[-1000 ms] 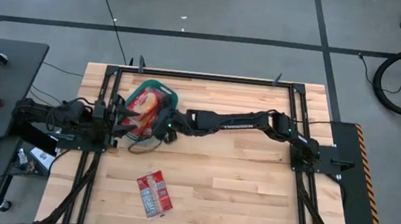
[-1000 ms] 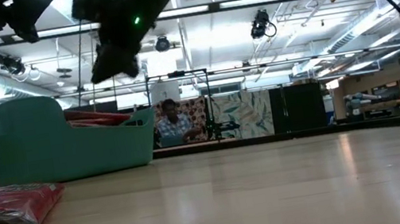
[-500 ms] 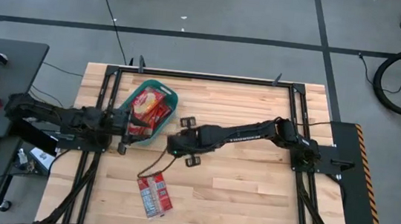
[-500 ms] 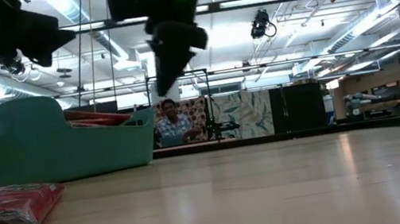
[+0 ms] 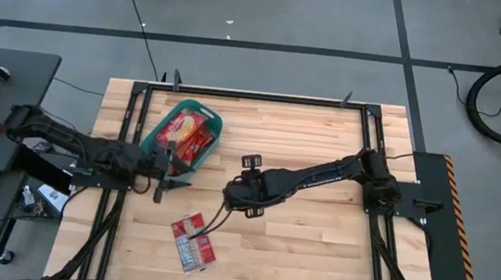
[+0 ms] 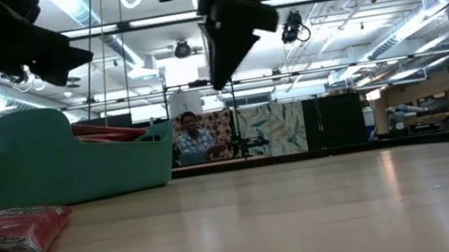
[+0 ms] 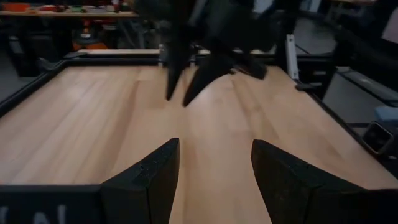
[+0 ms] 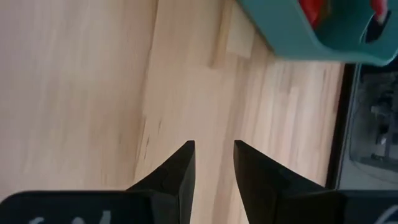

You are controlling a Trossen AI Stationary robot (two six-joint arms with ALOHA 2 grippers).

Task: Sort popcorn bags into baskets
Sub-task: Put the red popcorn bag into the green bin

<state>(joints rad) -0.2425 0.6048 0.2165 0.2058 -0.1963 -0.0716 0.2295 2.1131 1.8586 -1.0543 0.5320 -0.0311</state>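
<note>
Teal-green plastic tub with raised walls sits at about 10 o'clock on the wooden table, already loaded with flat red popcorn packets. One more red packet with white-grey panels lies flat at roughly 7 o'clock, not yet binned. The right gripper hangs mid-table between tub and loose packet, fingers parted slightly, empty; drawing back from the tub. The left gripper waits at 9 o'clock just off the tub's near corner, fingers spread, empty.

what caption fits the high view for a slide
Right gripper open above bare wood between the teal basket of popcorn bags and one loose bag.
</note>
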